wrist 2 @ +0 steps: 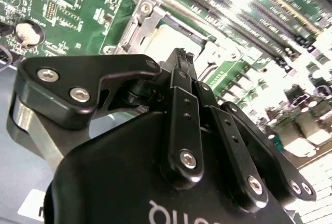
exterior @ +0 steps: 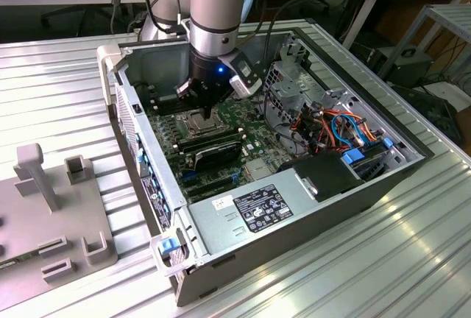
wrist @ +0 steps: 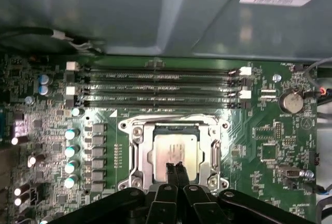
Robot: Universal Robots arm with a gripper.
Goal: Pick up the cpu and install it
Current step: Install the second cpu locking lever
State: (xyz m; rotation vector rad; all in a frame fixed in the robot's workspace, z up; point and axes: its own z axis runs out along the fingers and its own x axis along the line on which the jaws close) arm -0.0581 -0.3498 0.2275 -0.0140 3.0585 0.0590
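**CPU seated in socket, gripper above it**

The cpu (wrist: 175, 153) is seen lying flat inside the metal socket frame (wrist: 136, 151) on the motherboard (wrist: 259, 130). The gripper (wrist: 175, 168) is held just over it, fingertips pressed together, nothing pinched.

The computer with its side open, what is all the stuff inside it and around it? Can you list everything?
computer case: one, grey metal, lying open on the ribbed metal table.
motherboard: one, green, on the case floor.
cpu: one, silvery square, lying inside the socket frame.
memory slots: four long dark rows, beside the socket.
coin battery: one, silver, round, near the board's edge.
black card: one, long, standing on the board.
power supply: one, grey box with a label, at the case's near end.
cables: a bundle, orange and blue, toward the exterior view's right.
grey holder: one, on the table, exterior view's left.
claw: one, black, fingers together, tips right above the cpu.
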